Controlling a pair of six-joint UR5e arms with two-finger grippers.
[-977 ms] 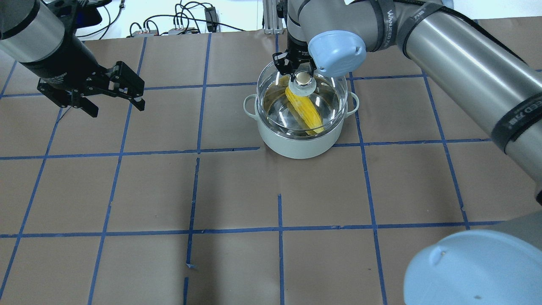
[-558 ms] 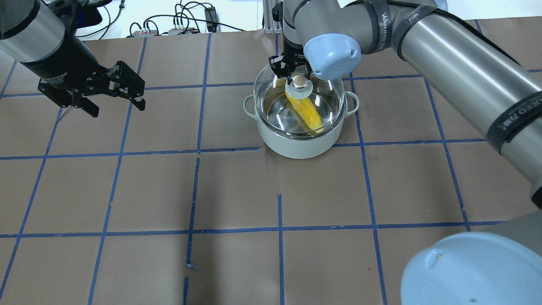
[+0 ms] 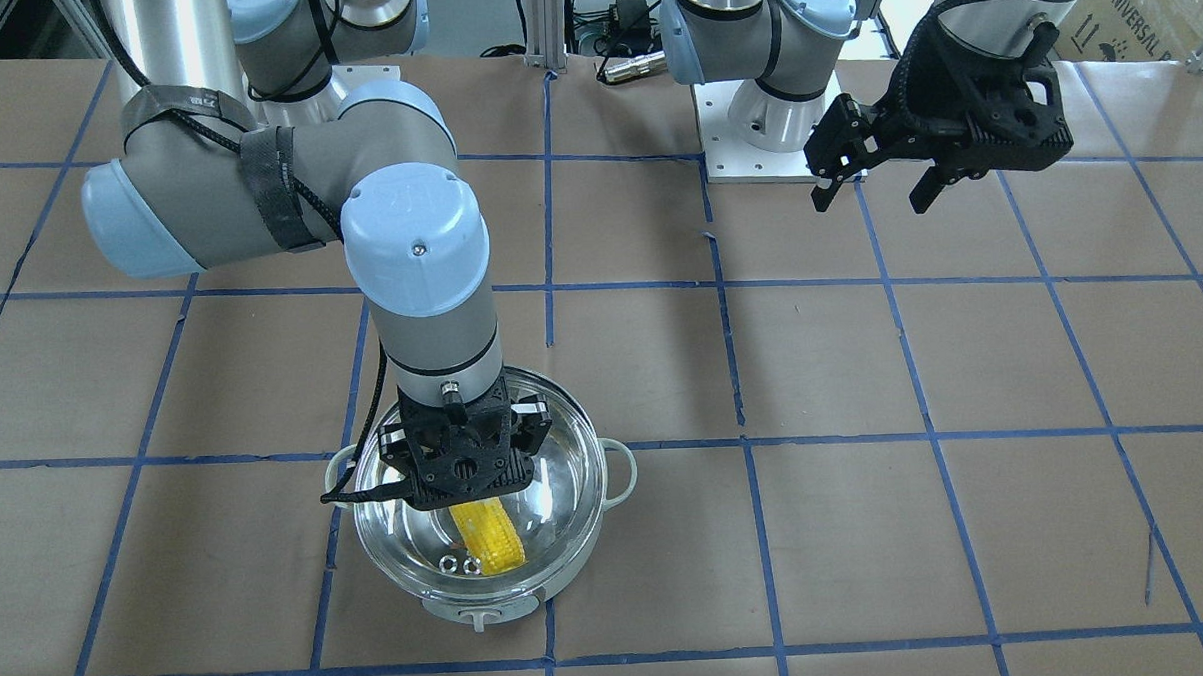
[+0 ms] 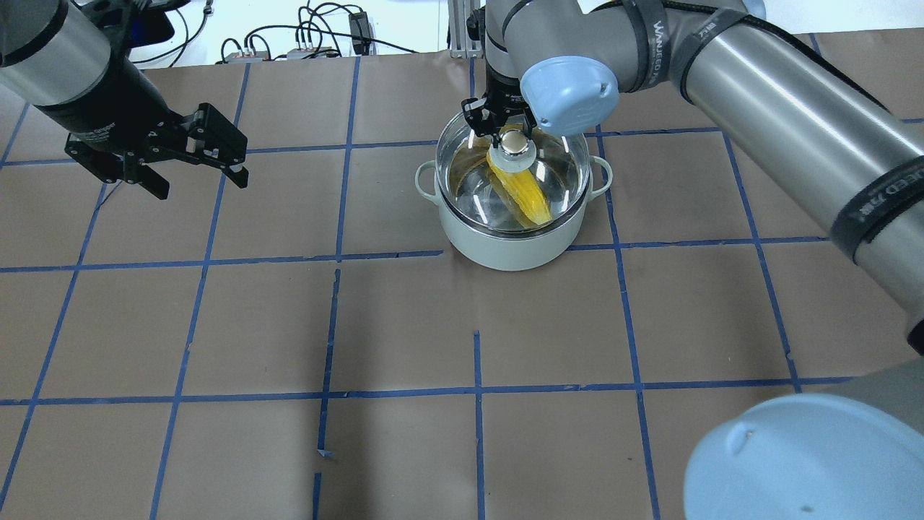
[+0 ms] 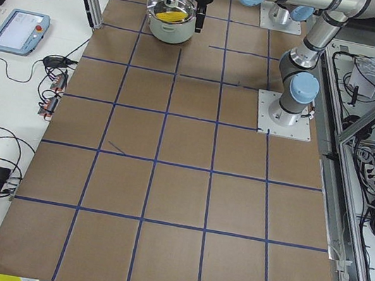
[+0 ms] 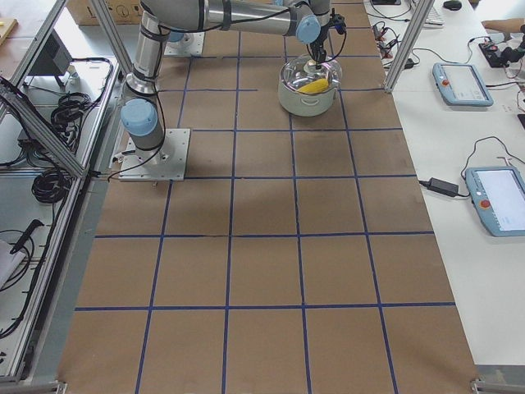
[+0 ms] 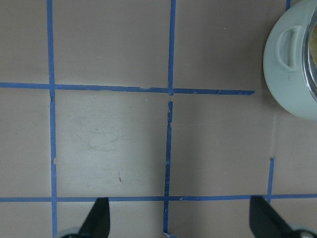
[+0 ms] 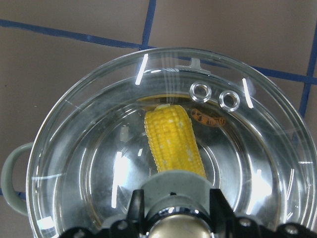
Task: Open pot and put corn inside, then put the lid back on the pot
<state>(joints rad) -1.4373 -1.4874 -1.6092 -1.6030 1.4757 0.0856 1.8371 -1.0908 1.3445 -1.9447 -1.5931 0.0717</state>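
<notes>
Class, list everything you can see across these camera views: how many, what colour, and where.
pot: one, pale green, on the table, far from the robot's base
corn: one, yellow, inside the pot
lid: one, clear glass, over the pot's mouth
table: one, brown with a blue tape grid
handheld screens: two, pale blue, on the white side bench
left gripper: one, black, open, in the air away from the pot
right gripper: one, black, closed on the lid's knob

overhead from behind | front opposite, steep | sides far | wrists close, down | pot (image 4: 509, 249) shared
</notes>
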